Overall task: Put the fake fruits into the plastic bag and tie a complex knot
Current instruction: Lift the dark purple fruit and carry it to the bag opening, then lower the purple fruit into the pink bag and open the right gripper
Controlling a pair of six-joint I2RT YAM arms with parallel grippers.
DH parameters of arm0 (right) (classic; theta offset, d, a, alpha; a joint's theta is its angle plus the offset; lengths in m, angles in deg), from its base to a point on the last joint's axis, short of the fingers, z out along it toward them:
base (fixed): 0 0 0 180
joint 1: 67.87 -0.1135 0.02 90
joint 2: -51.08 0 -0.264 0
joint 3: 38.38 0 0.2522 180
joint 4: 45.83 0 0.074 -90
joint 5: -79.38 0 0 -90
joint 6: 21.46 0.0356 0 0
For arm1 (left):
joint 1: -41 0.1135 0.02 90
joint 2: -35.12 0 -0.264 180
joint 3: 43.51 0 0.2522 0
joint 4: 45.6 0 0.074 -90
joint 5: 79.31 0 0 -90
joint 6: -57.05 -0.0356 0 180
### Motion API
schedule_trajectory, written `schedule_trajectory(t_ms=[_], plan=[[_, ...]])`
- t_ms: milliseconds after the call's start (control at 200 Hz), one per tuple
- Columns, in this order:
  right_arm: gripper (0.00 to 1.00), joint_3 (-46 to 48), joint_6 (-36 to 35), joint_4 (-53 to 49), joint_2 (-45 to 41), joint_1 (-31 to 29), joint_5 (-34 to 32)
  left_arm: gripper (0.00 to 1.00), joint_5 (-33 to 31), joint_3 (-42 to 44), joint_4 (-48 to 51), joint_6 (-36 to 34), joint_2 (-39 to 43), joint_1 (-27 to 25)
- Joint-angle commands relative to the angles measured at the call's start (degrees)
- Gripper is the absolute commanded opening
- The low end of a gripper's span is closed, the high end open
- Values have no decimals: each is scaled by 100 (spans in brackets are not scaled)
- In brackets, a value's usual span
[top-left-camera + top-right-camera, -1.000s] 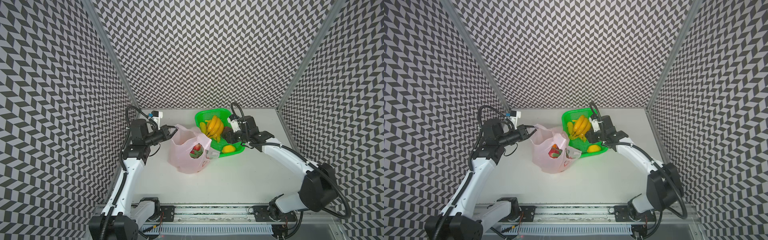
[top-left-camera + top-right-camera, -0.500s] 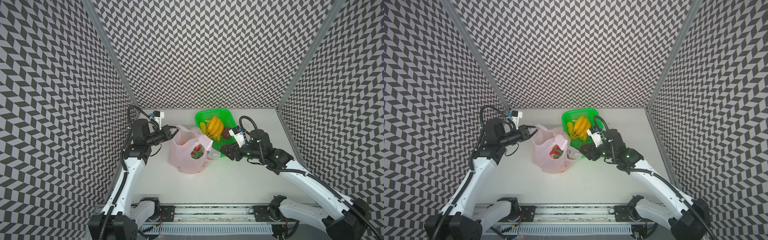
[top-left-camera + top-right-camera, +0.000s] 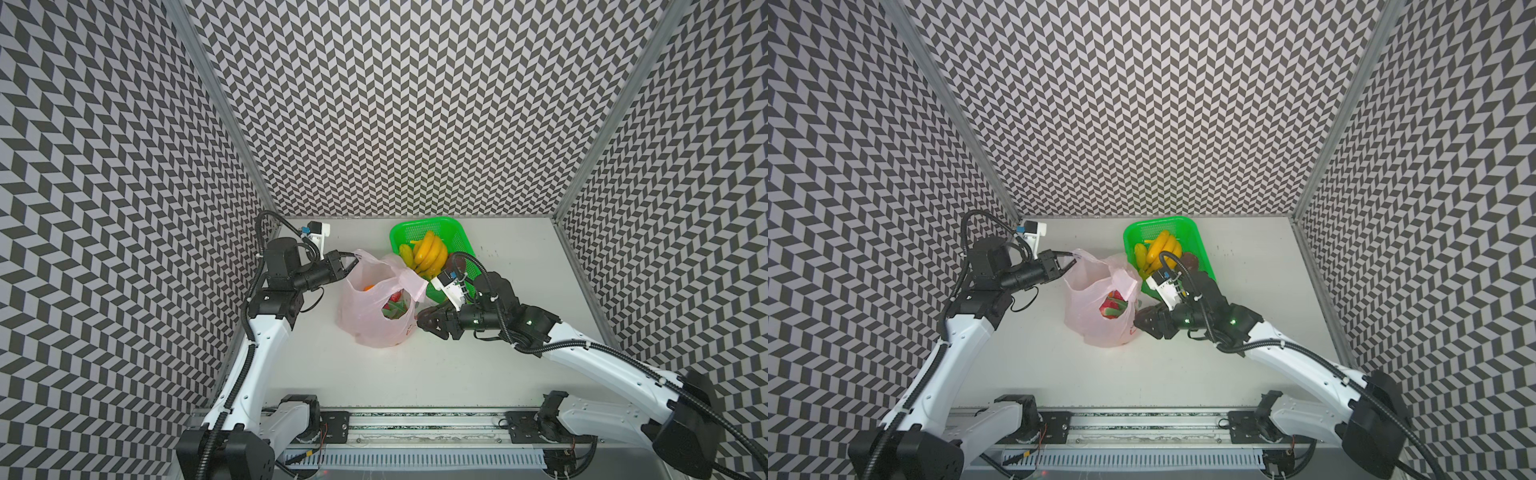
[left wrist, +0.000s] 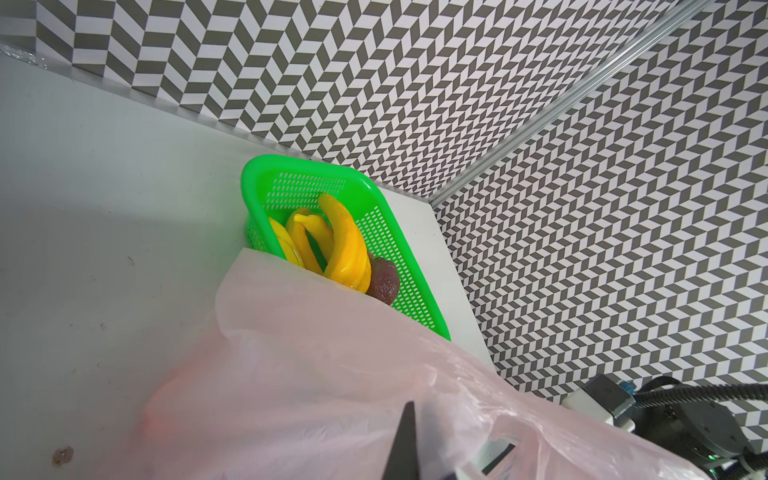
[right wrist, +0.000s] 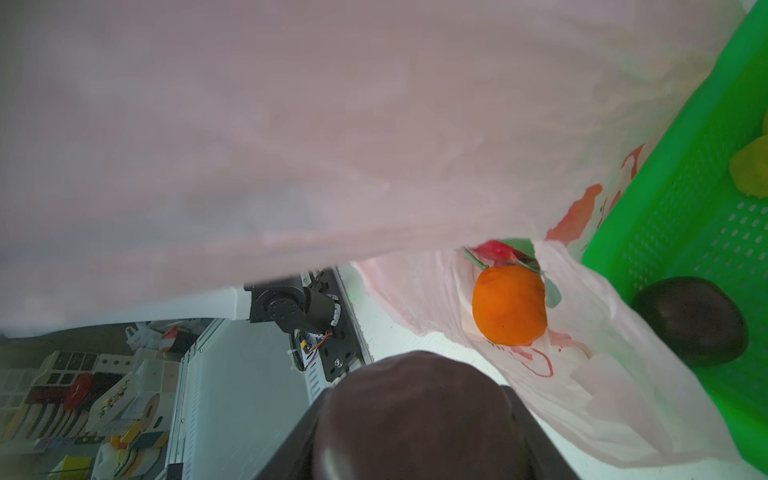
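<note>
The pale-pink plastic bag [image 3: 374,324] [image 3: 1096,324] stands open mid-table. Inside it I see an orange [image 5: 509,305] and a red-and-green fruit [image 3: 392,305]. My left gripper [image 3: 351,262] [image 4: 409,415] is shut on the bag's far-left rim and holds it up. My right gripper [image 3: 428,322] [image 5: 415,399] is shut on a dark brown round fruit [image 5: 419,424], well above the table beside the bag's right side. Yellow bananas [image 3: 428,253] [image 4: 340,245] and another dark brown fruit [image 3: 1191,261] [image 5: 692,320] lie in the green basket. No knot shows.
The green mesh basket [image 3: 457,237] [image 3: 1196,237] [image 4: 395,232] stands behind and right of the bag, touching it. A yellow fruit [image 5: 752,166] shows through its wall. Patterned walls close in the back and both sides; the arm rail runs along the front.
My right arm has swung from over the basket to the bag's right side, carrying the dark brown fruit. The left gripper has kept its hold on the bag.
</note>
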Motion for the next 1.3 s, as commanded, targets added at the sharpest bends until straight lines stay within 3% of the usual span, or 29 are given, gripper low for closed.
schedule_trajectory(t_ms=[0,175,576,846,1127,1297], plan=[[45,-43,24,802,164,-4,-150,0,163,-105,-132,-164,-32,-46],[45,-139,4,1015,448,89,-548,0,257,-124,-46,-347,-69,-46],[45,-425,-214,1199,987,592,-20,0,411,-123,-21,-539,-121,-46],[44,-154,291,1526,824,109,-160,0,531,-97,7,-552,-32,-116],[44,226,896,2091,413,-567,-796,0,384,35,-43,-380,91,-134],[45,-71,937,2391,863,-642,-672,0,445,61,-49,-433,91,-137]])
